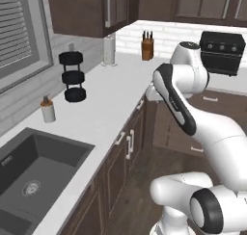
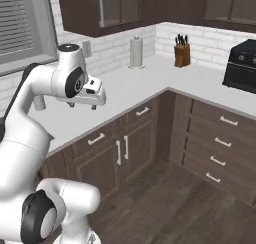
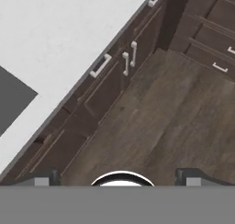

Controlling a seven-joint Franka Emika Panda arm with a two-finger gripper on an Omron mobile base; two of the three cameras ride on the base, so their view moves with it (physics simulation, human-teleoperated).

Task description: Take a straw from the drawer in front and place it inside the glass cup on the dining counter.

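Hand view: closed dark-brown drawer (image 3: 94, 74), silver handle (image 3: 100, 65)

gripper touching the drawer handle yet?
Apart. In the hand view the fingers sit wide over bare floor, with the drawer handle far up the frame.

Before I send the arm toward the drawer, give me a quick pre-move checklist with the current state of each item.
1. Drawer located under the white worktop, its silver handle in sight: ok.
2. Drawer open: not ok; the front sits flush with the cabinet face.
3. Gripper free to grasp: ok; the fingertips stand wide apart with only floor between them.
4. Gripper lined up with the handle: not ok; in the hand view the handle sits well up and off to one side of the fingertips.
5. Straw seen: cannot tell; the drawer is shut.
6. Path down to the drawer front: ok; only wood floor lies before the cabinets.
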